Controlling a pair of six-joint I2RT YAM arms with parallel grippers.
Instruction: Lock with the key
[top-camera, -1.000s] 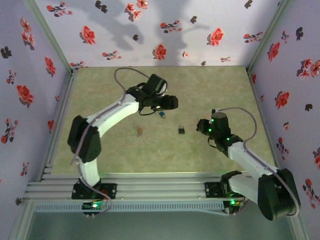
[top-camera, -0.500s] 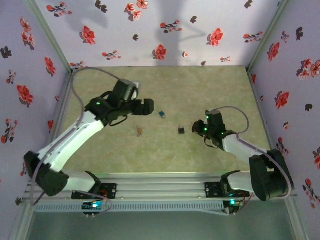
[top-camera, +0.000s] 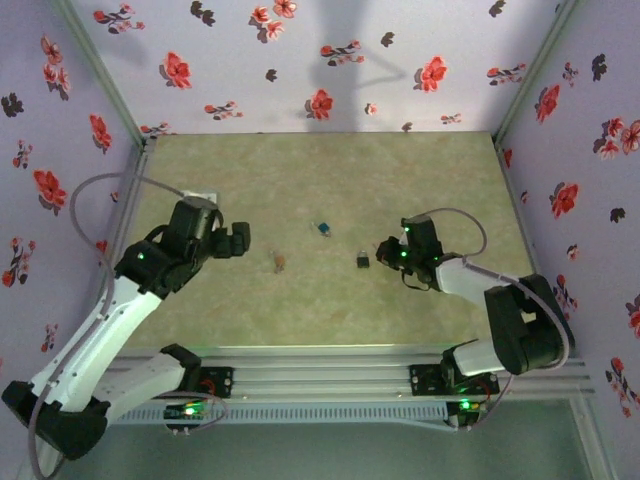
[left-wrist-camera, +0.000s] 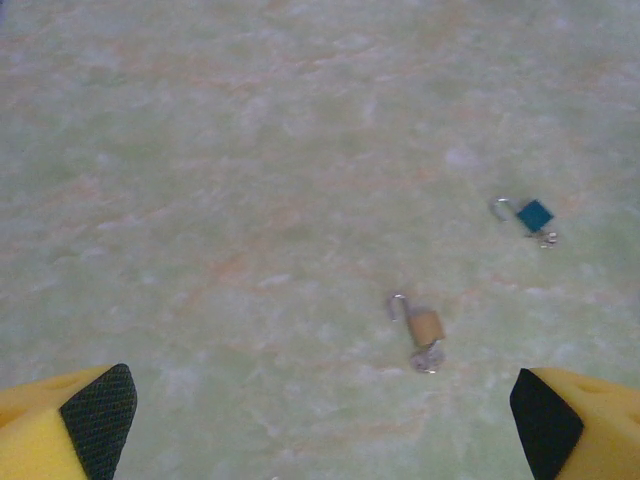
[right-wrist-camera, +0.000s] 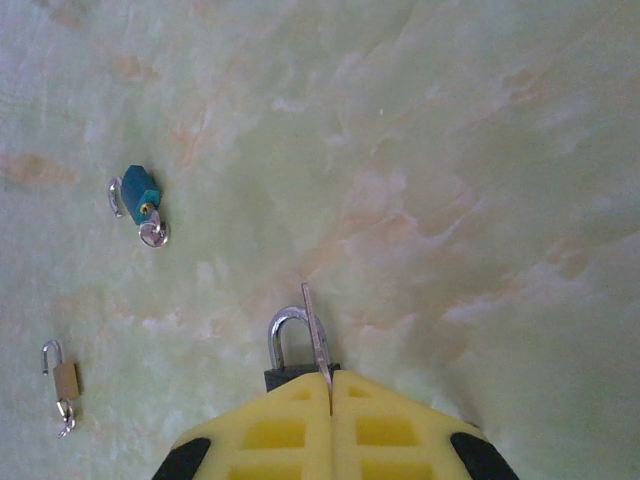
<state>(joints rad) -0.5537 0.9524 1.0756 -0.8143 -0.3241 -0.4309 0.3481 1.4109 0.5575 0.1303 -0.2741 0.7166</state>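
**Left arm backs off, right one works the black lock**

Since a second ago the left gripper (top-camera: 238, 240) has swung back from above the blue lock (top-camera: 323, 228) to the left side of the mat (top-camera: 330, 160), and its jaws have spread. In its wrist view the dark pads (left-wrist-camera: 97, 415) sit at the two bottom corners, wide apart, with nothing between them. The right arm has stretched forward and low.

The right gripper (right-wrist-camera: 331, 378) is pressed tight. A thin metal blade, apparently the key (right-wrist-camera: 314, 330) seen edge-on, stands up out of the seam between its fingers. Just beyond the fingertips lies the black lock (right-wrist-camera: 284, 376), its steel shackle pointing away. I cannot tell whether the shackle is seated or the blade is in the keyhole.

Further out, the blue lock and the brass lock (right-wrist-camera: 65, 380) lie well apart from each other. Both have their shackles swung open and a key at the base.

The work looks to be at an early or middle stage, since no lock is visibly snapped shut. Seating the shackle and turning the key are probably still to come.

The mat is pale green and marbled. Lilac walls (top-camera: 250, 60) with red flowers enclose it, and an aluminium rail (top-camera: 320, 375) runs along the near edge.
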